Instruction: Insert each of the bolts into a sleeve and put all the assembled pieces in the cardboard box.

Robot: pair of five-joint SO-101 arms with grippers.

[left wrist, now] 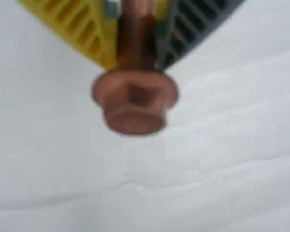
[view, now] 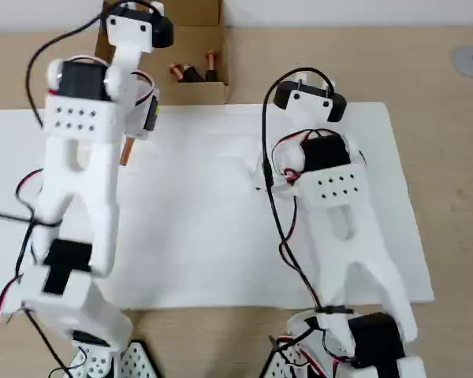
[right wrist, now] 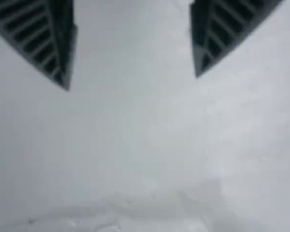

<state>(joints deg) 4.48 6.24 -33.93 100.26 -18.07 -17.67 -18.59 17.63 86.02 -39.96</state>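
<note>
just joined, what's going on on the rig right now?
The left gripper is shut on a copper bolt, holding it above the white sheet, near the cardboard box. Several copper pieces already lie in the box. The right gripper is open and empty over the sheet. Whether the held bolt already has a sleeve on it cannot be told.

I see a copper bolt; my left gripper has one yellow slatted finger, one dark. Right gripper is dark, slatted. White sheet, tan table, brown box.
</note>
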